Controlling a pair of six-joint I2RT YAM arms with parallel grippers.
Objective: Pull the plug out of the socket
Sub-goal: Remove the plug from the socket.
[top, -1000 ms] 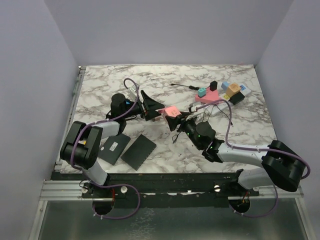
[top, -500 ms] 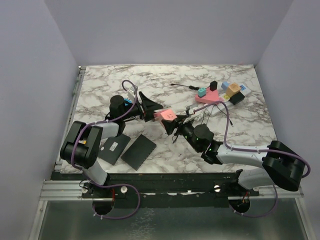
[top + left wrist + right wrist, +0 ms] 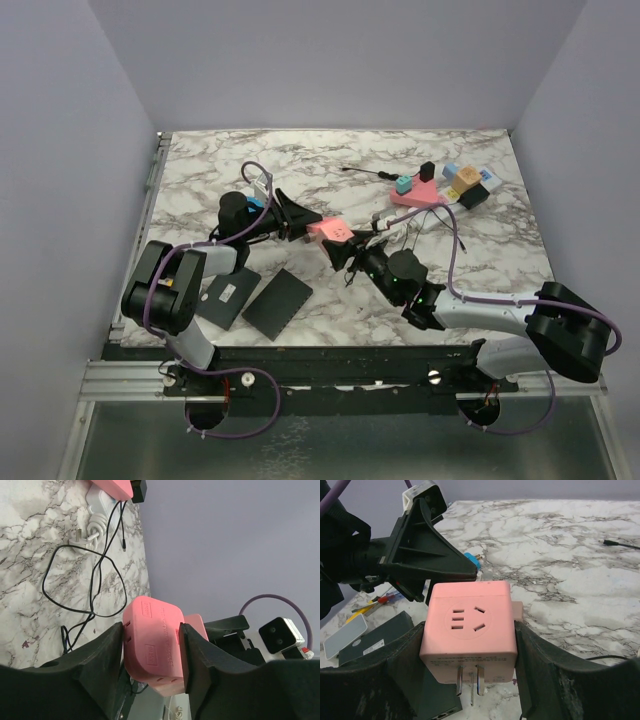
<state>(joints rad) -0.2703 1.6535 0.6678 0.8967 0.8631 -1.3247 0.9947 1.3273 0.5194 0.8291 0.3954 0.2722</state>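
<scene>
Arms first, from overhead: both folded low over the marbled tabletop (image 3: pixel 200 165), meeting mid-frame. Left arm (image 3: pixel 238 235) lying nearly flat left of centre, forearm pointing right, left gripper (image 3: pixel 322 228) closed around the pink plug (image 3: pixel 333 230). Right arm (image 3: pixel 480 310) stretched from the lower right up and left in a long shallow line, right gripper (image 3: pixel 343 247) on the pink socket joined to the plug from the near side. Another pink block well apart, right of centre in the upper half, flat on the tabletop among coloured blocks (image 3: pixel 462 180).

Left wrist view: pink plug low in the centre, clamped between two black fingers (image 3: pixel 107 655), touching both inner faces, clear of the tabletop. Another pink block at the top edge, left of centre, white cord (image 3: pixel 92 527) bundled just below it, thin black cable (image 3: pixel 85 580) looping down the marble.

Right wrist view: pink socket filling the centre, outlet face toward the camera, metal prongs (image 3: pixel 470 677) pointing down, pinched on both sides by the right gripper. Left gripper behind it, upper left.
</scene>
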